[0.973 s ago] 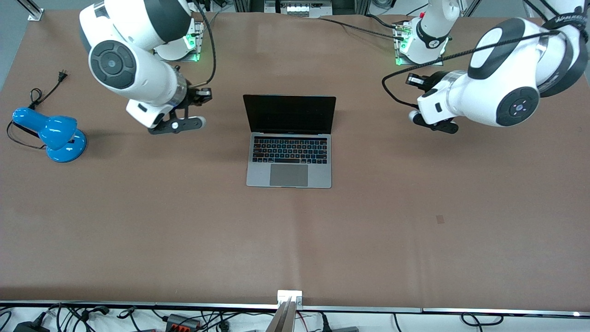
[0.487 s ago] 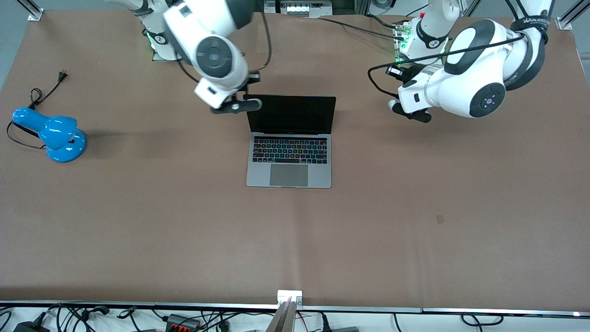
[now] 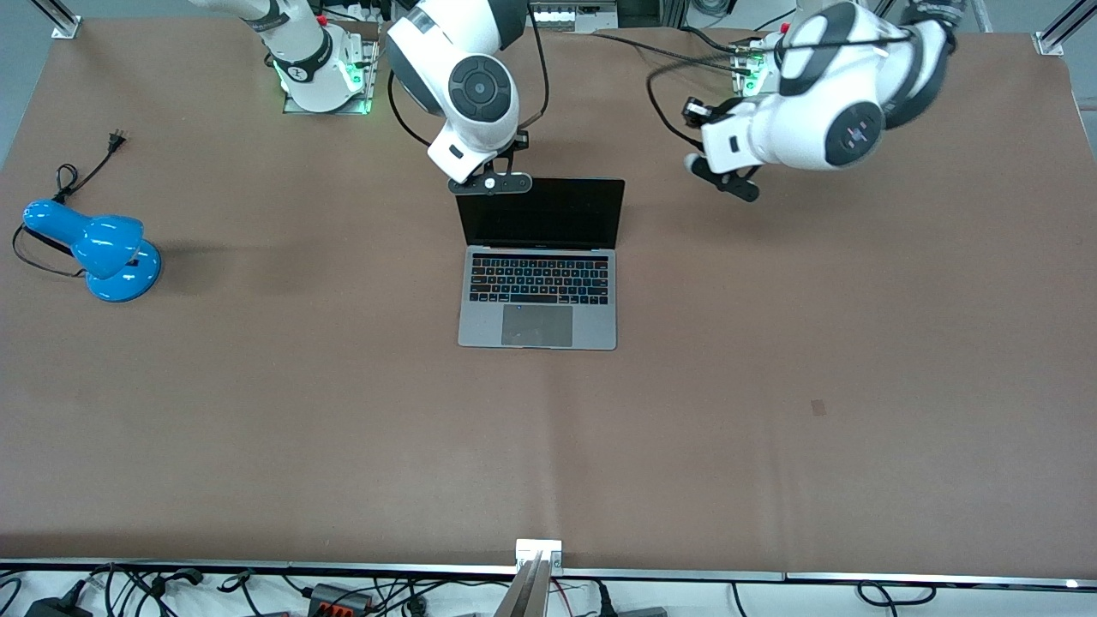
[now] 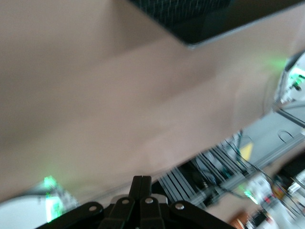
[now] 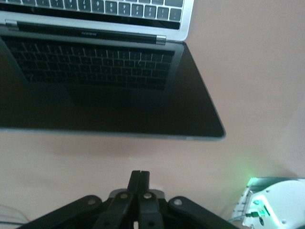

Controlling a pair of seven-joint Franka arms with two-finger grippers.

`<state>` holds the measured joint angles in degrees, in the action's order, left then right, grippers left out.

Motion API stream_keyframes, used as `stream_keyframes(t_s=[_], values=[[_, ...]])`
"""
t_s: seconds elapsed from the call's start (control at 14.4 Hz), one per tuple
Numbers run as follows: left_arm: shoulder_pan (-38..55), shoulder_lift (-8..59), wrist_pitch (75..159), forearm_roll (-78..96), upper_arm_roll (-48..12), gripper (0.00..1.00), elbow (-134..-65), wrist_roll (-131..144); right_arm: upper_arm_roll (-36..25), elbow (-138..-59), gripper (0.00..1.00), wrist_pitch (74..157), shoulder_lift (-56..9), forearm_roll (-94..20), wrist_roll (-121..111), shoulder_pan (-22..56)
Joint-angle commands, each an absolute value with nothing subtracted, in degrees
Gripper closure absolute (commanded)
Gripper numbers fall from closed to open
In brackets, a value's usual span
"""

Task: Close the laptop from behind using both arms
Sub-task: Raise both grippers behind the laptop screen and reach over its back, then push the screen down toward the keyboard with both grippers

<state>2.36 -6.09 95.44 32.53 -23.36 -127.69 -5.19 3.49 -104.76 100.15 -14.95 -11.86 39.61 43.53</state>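
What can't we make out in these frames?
- Laptop lid's outer face: hidden in every view, faces away from the cameras.
- Right hand contact with the lid's top edge: front view can't settle it.
- Left wrist view: motion-blurred; laptop cut off by the frame edge.

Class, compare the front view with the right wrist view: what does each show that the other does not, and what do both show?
Front view only: the blue lamp, the left claw over bare table toward the left arm's end, and the laptop's trackpad. Right wrist view only: the keyboard mirrored in the screen. Both: the open laptop and the shut right claw at the screen's top edge.
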Motion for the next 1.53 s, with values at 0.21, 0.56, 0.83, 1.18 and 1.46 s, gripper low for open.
stream_keyframes(t_s=[0.21,0.56,0.83,1.18,1.46], values=[[2.46,-8.88,111.75,42.17,-31.00,0.99,-134.01,-10.97,3.08,-106.17,1.00,102.83,-15.29,-12.31,39.82,43.07],[2.63,-8.79,120.83,47.90,-36.91,0.99,-138.42,-11.60,2.73,-105.65,1.00,103.88,-15.99,-9.41,39.46,42.19],[2.72,-4.85,133.03,50.27,-39.99,0.99,-138.87,-12.30,2.46,-105.12,1.00,105.03,-16.87,-8.09,39.38,41.84],[1.85,1.92,144.56,50.36,-40.61,0.99,-137.47,-19.77,2.46,-101.08,1.00,104.85,-19.50,-6.86,38.94,40.87],[1.15,10.35,151.52,50.36,-40.17,0.99,-133.17,-24.33,2.46,-96.60,1.00,104.59,-22.23,-6.77,37.80,39.12]])
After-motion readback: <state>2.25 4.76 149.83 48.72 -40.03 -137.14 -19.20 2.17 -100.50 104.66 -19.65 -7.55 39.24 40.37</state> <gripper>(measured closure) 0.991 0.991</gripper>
